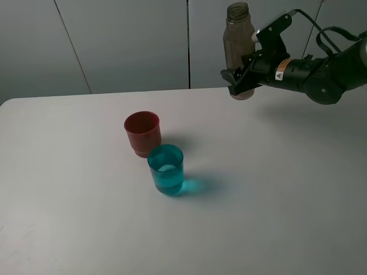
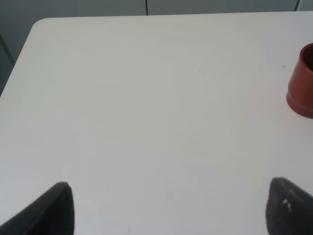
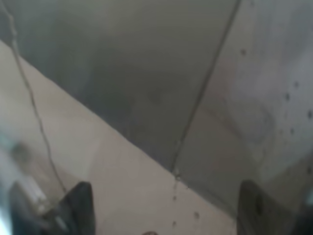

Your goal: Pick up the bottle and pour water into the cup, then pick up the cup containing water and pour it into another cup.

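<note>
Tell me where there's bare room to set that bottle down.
Bare table left of the red cup, in front of the teal cup, and rightward, between the cups and the right gripper holding the bottle. Crowded only mid-table, where both cups stand close together.

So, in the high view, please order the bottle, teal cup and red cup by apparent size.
1. The bottle, clearly largest.
2. The teal cup and red cup look about alike; the teal one stands nearer the camera, so I leave them unranked.
</note>
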`<state>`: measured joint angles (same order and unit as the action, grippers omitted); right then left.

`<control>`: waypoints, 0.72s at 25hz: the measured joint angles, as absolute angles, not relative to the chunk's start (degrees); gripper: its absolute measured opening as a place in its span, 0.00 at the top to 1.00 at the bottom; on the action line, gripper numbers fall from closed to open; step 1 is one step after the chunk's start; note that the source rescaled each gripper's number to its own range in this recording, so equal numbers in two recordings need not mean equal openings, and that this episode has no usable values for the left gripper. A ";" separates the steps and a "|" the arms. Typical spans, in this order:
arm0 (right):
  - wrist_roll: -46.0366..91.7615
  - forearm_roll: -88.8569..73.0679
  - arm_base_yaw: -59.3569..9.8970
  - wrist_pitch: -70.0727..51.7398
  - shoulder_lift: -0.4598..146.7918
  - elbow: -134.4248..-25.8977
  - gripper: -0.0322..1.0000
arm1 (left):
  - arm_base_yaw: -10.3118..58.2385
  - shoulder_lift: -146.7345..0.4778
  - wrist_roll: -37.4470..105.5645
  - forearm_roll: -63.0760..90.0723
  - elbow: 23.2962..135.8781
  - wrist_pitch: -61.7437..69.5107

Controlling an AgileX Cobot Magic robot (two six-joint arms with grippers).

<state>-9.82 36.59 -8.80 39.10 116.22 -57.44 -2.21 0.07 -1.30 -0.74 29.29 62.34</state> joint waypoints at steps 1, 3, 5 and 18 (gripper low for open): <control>-10.22 36.55 -8.03 39.70 116.88 -57.44 0.97 | -2.21 0.07 -1.30 -0.74 29.29 62.34; -10.68 36.40 -6.86 41.02 118.55 -57.44 0.97 | -2.21 0.07 -1.30 -0.74 29.29 62.34; -10.81 36.30 -5.67 42.44 120.00 -57.44 0.97 | -2.21 0.07 -1.30 -0.74 29.29 62.34; -10.28 28.63 -2.67 55.34 127.77 -57.69 0.97 | -2.21 0.07 -1.30 -0.74 29.29 62.34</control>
<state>-10.28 28.63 -2.67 55.34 127.77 -57.69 -2.21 0.07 -1.30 -0.74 29.29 62.34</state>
